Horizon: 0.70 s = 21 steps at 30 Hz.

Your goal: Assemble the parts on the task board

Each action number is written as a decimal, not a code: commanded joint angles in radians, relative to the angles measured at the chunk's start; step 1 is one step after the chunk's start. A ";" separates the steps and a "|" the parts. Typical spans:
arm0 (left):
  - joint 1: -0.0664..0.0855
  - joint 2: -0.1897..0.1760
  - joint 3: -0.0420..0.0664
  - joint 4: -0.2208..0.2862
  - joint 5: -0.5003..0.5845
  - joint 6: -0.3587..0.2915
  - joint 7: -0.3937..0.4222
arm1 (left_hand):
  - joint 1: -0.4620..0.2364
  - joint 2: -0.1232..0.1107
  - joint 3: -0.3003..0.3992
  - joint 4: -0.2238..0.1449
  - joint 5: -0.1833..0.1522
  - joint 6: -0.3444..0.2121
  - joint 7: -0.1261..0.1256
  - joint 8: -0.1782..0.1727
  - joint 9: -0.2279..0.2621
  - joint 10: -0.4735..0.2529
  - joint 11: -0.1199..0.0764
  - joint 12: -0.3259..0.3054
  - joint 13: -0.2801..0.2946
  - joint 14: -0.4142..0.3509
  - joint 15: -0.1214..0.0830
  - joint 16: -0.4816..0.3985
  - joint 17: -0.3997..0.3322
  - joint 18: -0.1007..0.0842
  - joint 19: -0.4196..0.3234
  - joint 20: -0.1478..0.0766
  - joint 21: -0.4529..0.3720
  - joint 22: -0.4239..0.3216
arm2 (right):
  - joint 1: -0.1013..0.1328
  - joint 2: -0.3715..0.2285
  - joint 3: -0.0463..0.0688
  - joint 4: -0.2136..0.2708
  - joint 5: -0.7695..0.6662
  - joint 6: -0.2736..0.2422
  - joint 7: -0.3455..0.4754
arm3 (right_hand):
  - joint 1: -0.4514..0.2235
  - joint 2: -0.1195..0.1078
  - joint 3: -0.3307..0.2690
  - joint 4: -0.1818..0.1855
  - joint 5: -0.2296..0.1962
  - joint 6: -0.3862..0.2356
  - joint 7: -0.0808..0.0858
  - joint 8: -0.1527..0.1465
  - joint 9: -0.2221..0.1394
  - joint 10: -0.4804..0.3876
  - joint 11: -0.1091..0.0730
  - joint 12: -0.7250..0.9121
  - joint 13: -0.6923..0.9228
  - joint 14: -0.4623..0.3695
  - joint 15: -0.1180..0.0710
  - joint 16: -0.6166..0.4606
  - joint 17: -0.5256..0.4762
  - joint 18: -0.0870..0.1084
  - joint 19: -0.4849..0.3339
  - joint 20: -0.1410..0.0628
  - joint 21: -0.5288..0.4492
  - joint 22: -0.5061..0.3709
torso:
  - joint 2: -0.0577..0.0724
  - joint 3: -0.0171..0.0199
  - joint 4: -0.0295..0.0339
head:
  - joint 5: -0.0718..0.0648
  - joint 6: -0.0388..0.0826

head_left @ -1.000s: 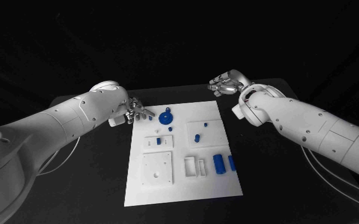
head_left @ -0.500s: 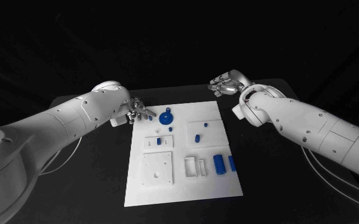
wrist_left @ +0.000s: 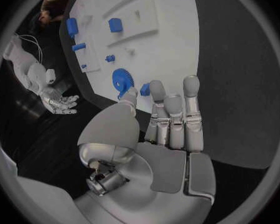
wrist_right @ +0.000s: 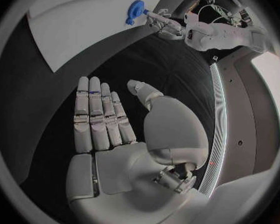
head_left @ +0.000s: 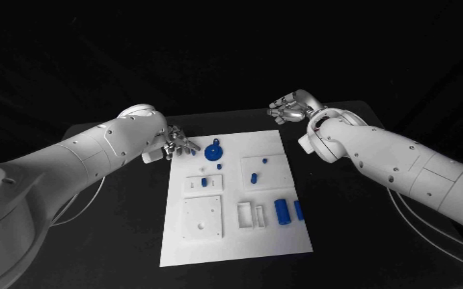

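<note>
Nearest us on the black table [head_left: 116,235] lies the white rectangular task board [head_left: 236,235], its near end bare. Going up the board, we see a square white raised plate with small holes [head_left: 203,217] at about 9 o'clock from the board's centre, and at about 3 o'clock a pair of blue cylinder parts [head_left: 283,211], one larger and one slimmer just beside it, with white slotted blocks [head_left: 251,215] between them and the square plate. Beyond these sit a smaller white plate carrying a short blue peg [head_left: 205,182] and another small blue peg [head_left: 253,177] on the right-hand panel.

Farther up, toward 12 o'clock, a blue round gear-like disc part [head_left: 215,150] rests near the board's far left corner. Our left hand [head_left: 176,143] hovers just beside that corner, at about 10 o'clock from the disc; its fingers [wrist_left: 174,117] are partly bent and spread apart, the thumb tip near the disc, and it has hold of nothing.

Farthest, at about 1 o'clock off the board, our right hand [head_left: 290,110] hangs over bare table, flat, fingers [wrist_right: 97,117] extended, carrying nothing.
</note>
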 commanded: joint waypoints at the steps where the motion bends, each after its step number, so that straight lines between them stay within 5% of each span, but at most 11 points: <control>1: 0.000 0.005 0.001 0.001 0.007 0.016 0.007 | 0.004 0.018 0.001 -0.007 0.006 0.005 -0.002 -0.008 -0.001 0.009 0.000 0.006 0.001 0.005 -0.002 0.002 0.001 0.009 -0.008 -0.002 0.006 0.020 | 0.001 0.001 0.001 0.000 0.002 -0.004 0.006 | 0.000 -0.007 0.007 0.000 0.006 -0.006 -0.001 0.002 -0.001 -0.005 -0.002 -0.006 -0.002 -0.007 0.001 -0.002 -0.001 0.003 -0.009 0.001 -0.003 -0.002 | 0.001 0.0001 -0.0007 | -0.001 0.000; 6: 0.000 0.005 0.001 0.001 0.008 0.014 0.010 | 0.023 0.048 0.009 -0.013 0.008 0.007 -0.002 -0.024 -0.009 0.006 0.001 0.003 0.000 0.004 -0.001 -0.003 -0.002 0.009 -0.010 -0.001 0.004 0.019 | 0.001 0.002 0.001 -0.001 0.002 -0.003 0.005 | 0.000 -0.007 0.007 0.000 0.006 -0.006 -0.001 0.002 -0.001 -0.005 -0.002 -0.006 -0.002 -0.007 0.001 -0.002 -0.001 0.003 -0.009 0.001 -0.003 -0.002 | 0.001 0.0001 -0.0004 | -0.004 0.001; 21: 0.000 0.007 0.001 0.000 0.010 0.027 0.013 | 0.036 0.060 0.012 -0.022 0.008 0.011 -0.001 -0.038 -0.017 0.005 0.001 0.002 0.000 0.004 -0.001 -0.003 -0.002 0.009 -0.010 -0.001 0.002 0.019 | 0.001 0.003 0.001 0.000 0.002 -0.002 0.004 | 0.000 -0.007 0.007 0.000 0.006 -0.006 -0.001 0.002 -0.001 -0.005 -0.002 -0.006 -0.002 -0.007 0.001 -0.002 -0.001 0.003 -0.009 0.001 -0.003 -0.002 | 0.001 -0.0001 0.0000 | -0.004 0.000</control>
